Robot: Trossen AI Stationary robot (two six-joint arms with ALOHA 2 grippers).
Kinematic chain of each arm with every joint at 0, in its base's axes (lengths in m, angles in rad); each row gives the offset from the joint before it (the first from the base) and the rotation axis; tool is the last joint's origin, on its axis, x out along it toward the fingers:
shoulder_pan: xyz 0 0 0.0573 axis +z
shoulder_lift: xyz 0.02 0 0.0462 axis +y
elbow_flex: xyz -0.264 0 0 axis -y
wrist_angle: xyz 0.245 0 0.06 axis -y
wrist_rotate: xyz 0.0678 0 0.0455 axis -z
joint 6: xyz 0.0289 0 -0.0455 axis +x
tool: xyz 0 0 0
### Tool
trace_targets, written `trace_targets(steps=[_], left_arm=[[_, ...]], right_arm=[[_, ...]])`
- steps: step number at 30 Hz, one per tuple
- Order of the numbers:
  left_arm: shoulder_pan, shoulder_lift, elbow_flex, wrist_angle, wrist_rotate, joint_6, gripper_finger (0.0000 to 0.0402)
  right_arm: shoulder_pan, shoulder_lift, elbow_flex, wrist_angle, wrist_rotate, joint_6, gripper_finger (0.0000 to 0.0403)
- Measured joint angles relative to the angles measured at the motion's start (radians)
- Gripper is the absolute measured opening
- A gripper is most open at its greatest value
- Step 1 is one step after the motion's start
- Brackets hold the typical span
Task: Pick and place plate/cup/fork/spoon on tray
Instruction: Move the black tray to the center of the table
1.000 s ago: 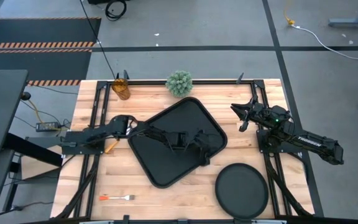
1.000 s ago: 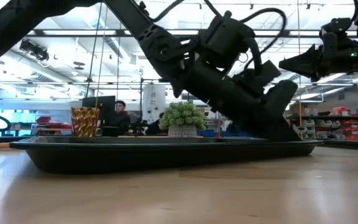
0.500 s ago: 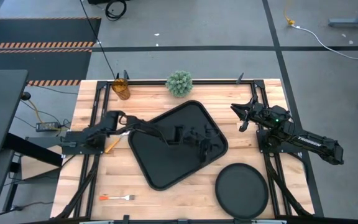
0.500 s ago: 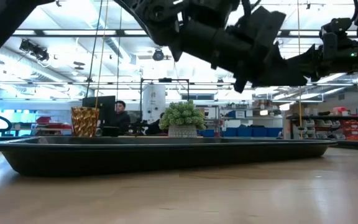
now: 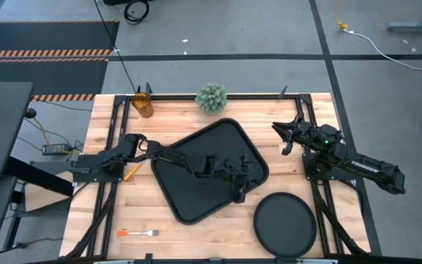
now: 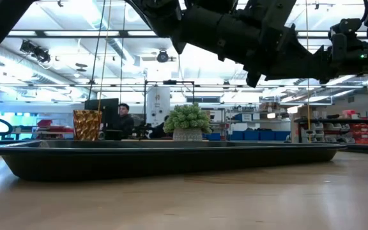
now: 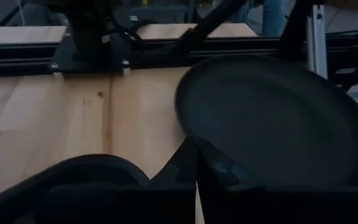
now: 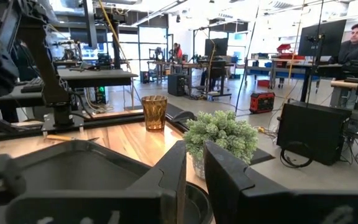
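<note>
The black tray [image 5: 196,183] lies flat at the table's middle, and it also shows in the low view [image 6: 171,163]. The round black plate [image 5: 284,224] lies on the wood just off the tray's near right corner. My left gripper [image 5: 239,189] is shut and empty, raised above that corner [image 7: 86,167], facing the plate [image 7: 278,118]. The amber cup [image 5: 143,105] stands at the far left. The fork [image 5: 139,233] lies at the near left. The spoon's orange handle [image 5: 130,171] shows under the left arm. My right gripper [image 5: 284,136] hovers slightly open at the right.
A green spiky plant [image 5: 211,97] in a pot stands at the far edge, behind the tray. Black frame rails run along the table's left, right and far sides. Bare wood lies at the near middle, between the fork and the plate.
My left gripper has risen off the tray's right end and gone a little toward the near edge and the plate, staying shut. The tray has shifted a little and lies flat now.
</note>
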Motion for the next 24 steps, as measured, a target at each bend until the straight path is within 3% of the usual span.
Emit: trace_targets(steps=[14, 19, 24], left_arm=[[-0.016, 0.001, 0.000, -0.003, -0.009, 0.004, 0.0005], [0.003, 0.001, 0.000, -0.080, -0.143, -0.006, 0.0005], [0.026, 0.002, 0.000, -0.160, -0.160, -0.012, 0.0005]], right_arm=[[0.000, 0.000, 0.000, 0.000, 0.000, 0.000, 0.0061], [0.000, 0.000, 0.000, 0.000, 0.000, 0.000, 0.0061], [0.000, 0.000, 0.000, 0.000, 0.000, 0.000, 0.0061]])
